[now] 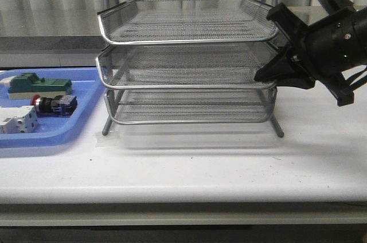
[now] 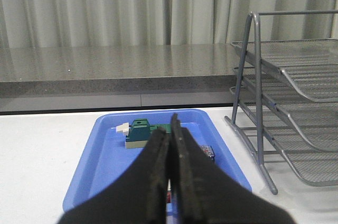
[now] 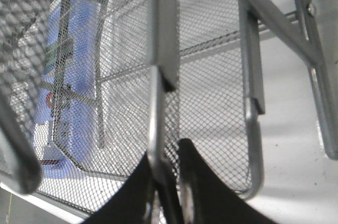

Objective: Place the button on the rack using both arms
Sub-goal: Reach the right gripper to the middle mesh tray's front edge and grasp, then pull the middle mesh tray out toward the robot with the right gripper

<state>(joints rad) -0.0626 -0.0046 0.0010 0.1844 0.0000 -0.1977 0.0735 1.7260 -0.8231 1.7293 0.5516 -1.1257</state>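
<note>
The button (image 1: 54, 104), with a red head and blue rear block, lies in the blue tray (image 1: 87, 91) left of the rack. The silver three-tier mesh rack (image 1: 183, 41) stands mid-table. My right gripper (image 1: 265, 74) reaches in from the right and is shut on the middle tray's front rim; in the right wrist view the rim wire (image 3: 157, 129) runs between the fingers of the gripper (image 3: 168, 163). My left gripper (image 2: 171, 129) is out of the front view. It hovers shut and empty in front of the blue tray (image 2: 105, 150), its fingers hiding most of the button (image 2: 207, 151).
A green-topped block (image 1: 40, 84) and a white circuit breaker (image 1: 17, 121) share the blue tray with the button. The rack's legs (image 2: 248, 108) stand just right of that tray. A grey ledge and curtains close off the back.
</note>
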